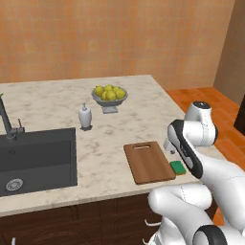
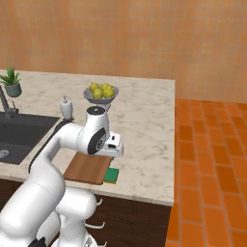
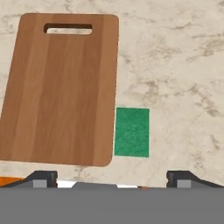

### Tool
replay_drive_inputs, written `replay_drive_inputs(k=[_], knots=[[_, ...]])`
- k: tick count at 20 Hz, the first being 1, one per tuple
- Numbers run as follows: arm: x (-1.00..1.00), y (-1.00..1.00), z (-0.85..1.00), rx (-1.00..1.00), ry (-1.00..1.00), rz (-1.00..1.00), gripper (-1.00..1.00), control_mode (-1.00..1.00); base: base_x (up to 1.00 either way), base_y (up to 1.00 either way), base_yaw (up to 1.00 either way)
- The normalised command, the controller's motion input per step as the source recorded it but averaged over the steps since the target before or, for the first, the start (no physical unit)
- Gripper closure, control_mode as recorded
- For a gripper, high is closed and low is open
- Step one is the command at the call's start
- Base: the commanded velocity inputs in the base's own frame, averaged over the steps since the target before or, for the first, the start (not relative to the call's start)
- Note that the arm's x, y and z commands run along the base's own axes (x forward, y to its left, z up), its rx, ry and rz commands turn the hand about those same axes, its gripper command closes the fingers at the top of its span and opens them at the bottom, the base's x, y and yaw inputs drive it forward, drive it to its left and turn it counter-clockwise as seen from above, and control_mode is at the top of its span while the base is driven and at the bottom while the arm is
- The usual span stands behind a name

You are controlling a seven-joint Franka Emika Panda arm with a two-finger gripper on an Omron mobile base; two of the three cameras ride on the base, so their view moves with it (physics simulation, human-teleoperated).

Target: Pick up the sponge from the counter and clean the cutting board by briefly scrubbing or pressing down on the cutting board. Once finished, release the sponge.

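Note:
The brown wooden cutting board (image 1: 148, 161) lies on the beige marble counter (image 1: 48, 100) near its front edge, slot handle at the far end. A small green sponge (image 1: 178, 167) rests flat on the counter just right of the board's near corner, a thin gap between them. In the hand view the sponge (image 3: 131, 131) sits right of the board (image 3: 61, 87), ahead of my gripper (image 3: 111, 178). The gripper hovers above them, open, its dark fingertips (image 3: 41, 177) wide apart with nothing between. From the right base view the hand (image 2: 113, 144) hangs over the sponge (image 2: 112, 174).
A grey bowl of lemons (image 1: 109, 94) and a white soap dispenser (image 1: 85, 116) stand behind the board. The dark sink (image 1: 36, 160) with its faucet (image 1: 7, 122) is to the left. A potted plant (image 2: 11, 82) stands far left. The counter ends right of the sponge, above orange floor (image 2: 212, 159).

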Motion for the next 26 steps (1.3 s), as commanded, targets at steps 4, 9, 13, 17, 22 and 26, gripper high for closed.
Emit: replay_drive_inputs(k=[4, 9, 13, 17, 22, 26], knots=[[0.00, -0.10, -0.42, 0.00, 0.00, 0.00, -1.00, -1.00, 0.00, 0.00, 0.00], [0.00, -0.03, -0.40, 0.00, 0.00, 0.00, -1.00, -1.00, 0.00, 0.00, 0.00], [0.00, -0.08, -0.32, 0.00, 0.00, 0.00, -1.00, -1.00, 0.00, 0.00, 0.00], [0.00, -0.11, -0.23, 0.00, 0.00, 0.00, -1.00, -1.00, 0.00, 0.00, 0.00], [0.09, 0.00, -0.15, 0.00, 0.00, 0.00, -1.00, -1.00, 0.00, 0.00, 0.00], [0.20, 0.00, -0.21, 0.00, 0.00, 0.00, -1.00, -1.00, 0.00, 0.00, 0.00]])
